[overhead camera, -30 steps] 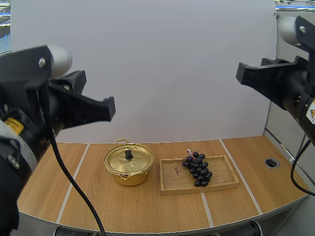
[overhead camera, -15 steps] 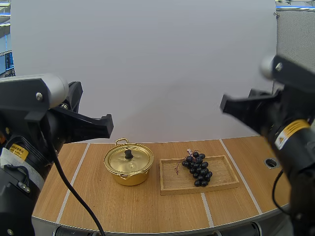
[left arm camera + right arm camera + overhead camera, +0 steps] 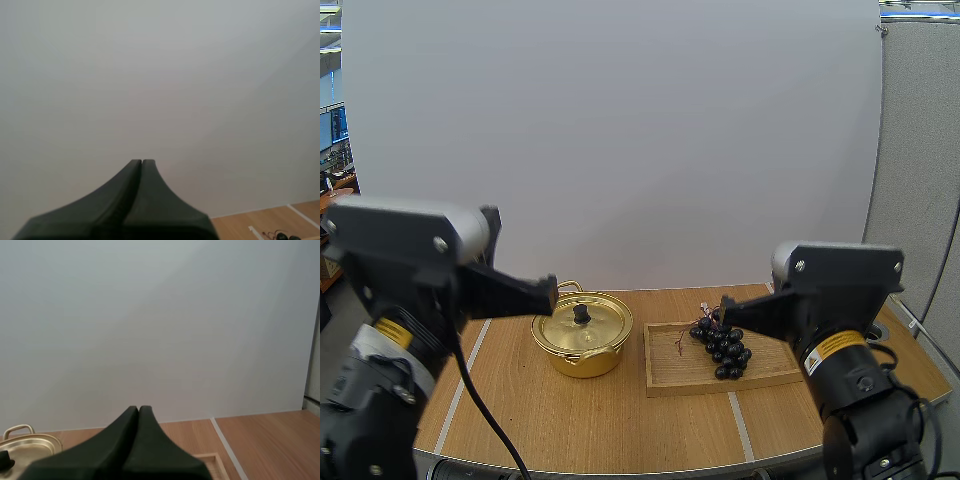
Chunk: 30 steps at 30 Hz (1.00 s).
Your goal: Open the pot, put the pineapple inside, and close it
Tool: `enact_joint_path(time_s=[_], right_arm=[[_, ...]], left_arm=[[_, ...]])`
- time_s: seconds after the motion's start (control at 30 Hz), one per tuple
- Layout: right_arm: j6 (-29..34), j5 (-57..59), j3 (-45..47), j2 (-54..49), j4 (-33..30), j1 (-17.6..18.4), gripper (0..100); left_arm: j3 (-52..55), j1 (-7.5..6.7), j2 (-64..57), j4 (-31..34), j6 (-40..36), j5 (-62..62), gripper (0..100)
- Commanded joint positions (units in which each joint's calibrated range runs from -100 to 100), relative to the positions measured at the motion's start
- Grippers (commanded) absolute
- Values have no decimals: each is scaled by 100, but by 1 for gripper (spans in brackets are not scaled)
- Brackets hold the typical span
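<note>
— How far along is the robot?
— It is only getting started. Both arms are hanging above the table (image 3: 620,425). The left gripper (image 3: 142,164) is pressing its fingers together into one dark wedge, holding nothing, and the right gripper (image 3: 138,410) is doing the same. The pot (image 3: 582,360) is sitting just left of the wooden tray (image 3: 670,368) with its lid (image 3: 595,322) on. No pineapple is showing; a bunch of grapes (image 3: 721,345) is lying on the tray instead.
— How should it be going about the lid?
— The left arm is nearer the pot, so it is probably the one to use. It should be spreading its fingers before descending, coming straight down over the black knob (image 3: 581,314), then lifting vertically so the pot isn't dragged.
— And compared with a second ago?
— Both arms are sitting lower over the table now. The pot, tray and grapes are lying where they were.
</note>
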Motion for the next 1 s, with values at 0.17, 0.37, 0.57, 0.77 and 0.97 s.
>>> enact_joint_path(time_s=[0.17, 0.37, 0.57, 0.77, 0.97], right_arm=[[-67, -361, 1184, -43, 197, -21, 0], [-67, -361, 1702, -43, 362, -21, 0], [-67, 242, 1713, -43, 530, -21, 0], [-368, 649, 1713, -43, 544, -24, 0], [-1015, 911, 1713, -43, 1068, -24, 0]], left_arm=[[2644, -38, -22, 249, -19, -2828, 0], [3337, -38, -22, 249, -19, -3328, 0], [3337, -31, -22, 236, -138, -2235, 0], [3337, 42, -22, 349, -444, -1348, 0], [3337, 107, -22, 1704, -1654, -1073, 0]])
